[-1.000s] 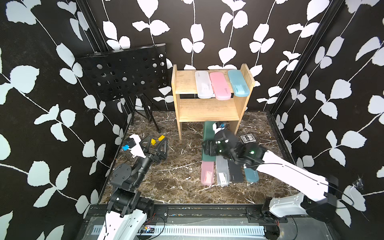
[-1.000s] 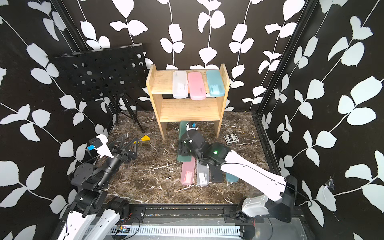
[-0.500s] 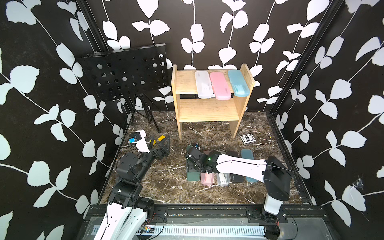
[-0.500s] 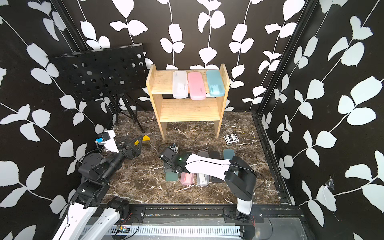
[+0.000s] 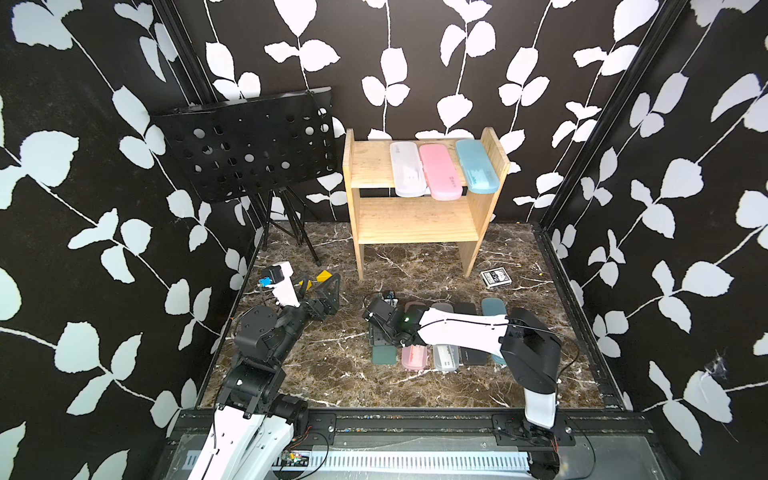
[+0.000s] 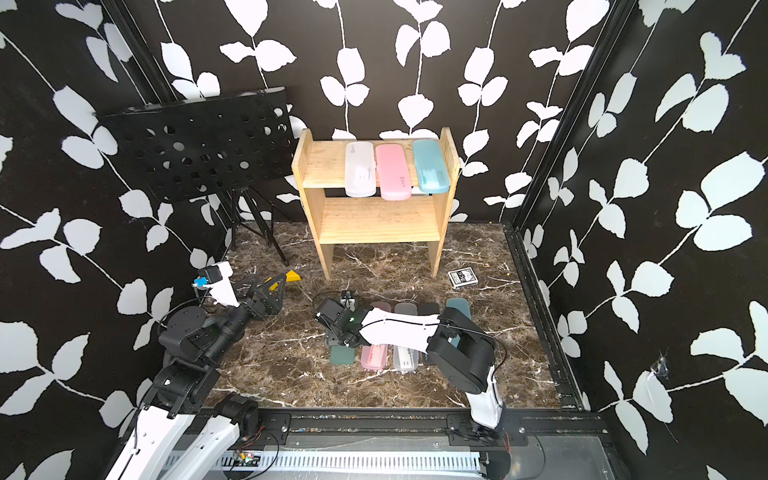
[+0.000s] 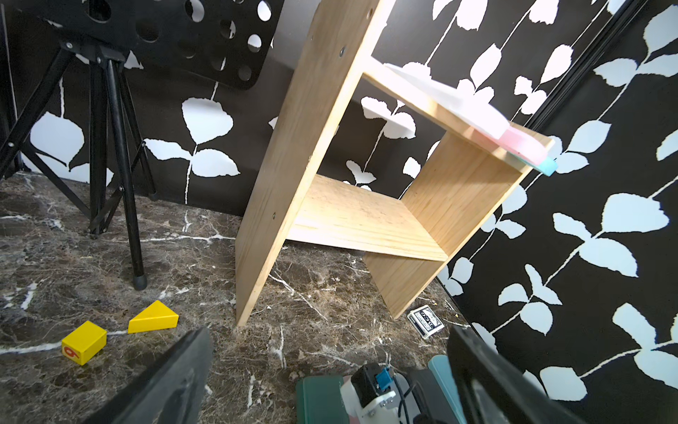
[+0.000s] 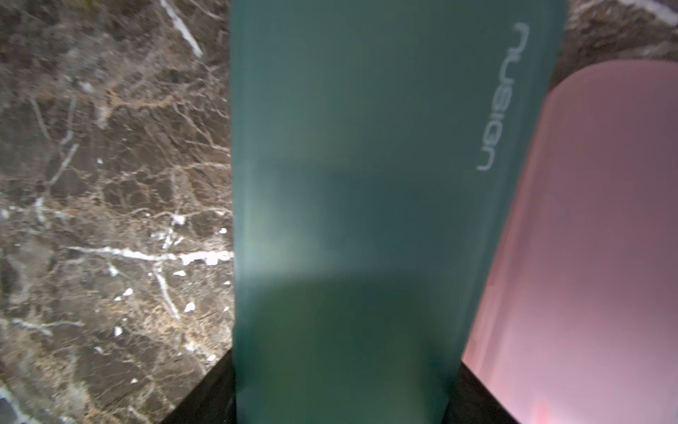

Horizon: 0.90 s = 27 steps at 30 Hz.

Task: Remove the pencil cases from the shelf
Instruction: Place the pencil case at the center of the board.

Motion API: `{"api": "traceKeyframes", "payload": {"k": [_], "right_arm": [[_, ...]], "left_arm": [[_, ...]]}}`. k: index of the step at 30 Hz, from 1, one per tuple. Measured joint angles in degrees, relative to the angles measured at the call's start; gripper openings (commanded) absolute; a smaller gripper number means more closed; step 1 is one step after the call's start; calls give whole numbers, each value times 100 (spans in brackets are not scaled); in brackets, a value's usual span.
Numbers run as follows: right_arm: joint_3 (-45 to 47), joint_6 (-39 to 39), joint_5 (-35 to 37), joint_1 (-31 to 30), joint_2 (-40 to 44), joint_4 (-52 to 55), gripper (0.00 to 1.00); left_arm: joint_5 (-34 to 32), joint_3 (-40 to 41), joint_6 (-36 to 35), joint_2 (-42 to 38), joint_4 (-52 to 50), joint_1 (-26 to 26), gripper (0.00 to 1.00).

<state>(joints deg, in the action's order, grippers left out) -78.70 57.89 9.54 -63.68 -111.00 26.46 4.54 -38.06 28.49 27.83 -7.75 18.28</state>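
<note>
Our right fingers (image 8: 205, 396) pinch the green case (image 8: 348, 183) across its width on the surface (image 5: 332, 365), off the shelf (image 5: 374, 166); we judge it light, stiff and slick, best held by its long edges; our left fingers (image 7: 176, 385) gape empty.

- dark green pencil case (image 5: 384, 356): near end only in both top views, rest under right gripper (image 5: 383, 332); blurred in right wrist view, cut by two opposite frame edges.
- fingers (image 8: 205, 400) of right gripper: dark corners only at frame edge, flanking that case.
- pink pencil case (image 5: 414, 357), frosted clear pencil case (image 5: 446, 358), black pencil case (image 5: 474, 356), teal pencil case (image 5: 493, 308): middles covered by right arm (image 5: 461, 330).
- light blue pencil case (image 7: 548, 169): one corner only in left wrist view.
- fingers (image 7: 176, 381) of left gripper (image 7: 328, 330): cut by frame edge.
- card box (image 5: 495, 277): print too small to read.
</note>
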Motion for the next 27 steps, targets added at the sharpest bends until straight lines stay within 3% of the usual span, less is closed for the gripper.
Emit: {"api": "traceKeyframes", "payload": {"k": [4,8,11,21,27], "right_arm": [[0,0,9,33,-26,52,68],[0,-2,9,66,-28,61,84],[0,2,9,85,-33,63,89],[0,-186,127,68,46,68,94],[114,-555,610,24,1338,87,99]], "left_arm": [[4,103,79,9,0,0,99],[2,116,118,15,7,0,99],[4,116,133,15,28,0,99],[42,116,219,28,42,0,99],[361,17,704,468,293,0,99]]}}
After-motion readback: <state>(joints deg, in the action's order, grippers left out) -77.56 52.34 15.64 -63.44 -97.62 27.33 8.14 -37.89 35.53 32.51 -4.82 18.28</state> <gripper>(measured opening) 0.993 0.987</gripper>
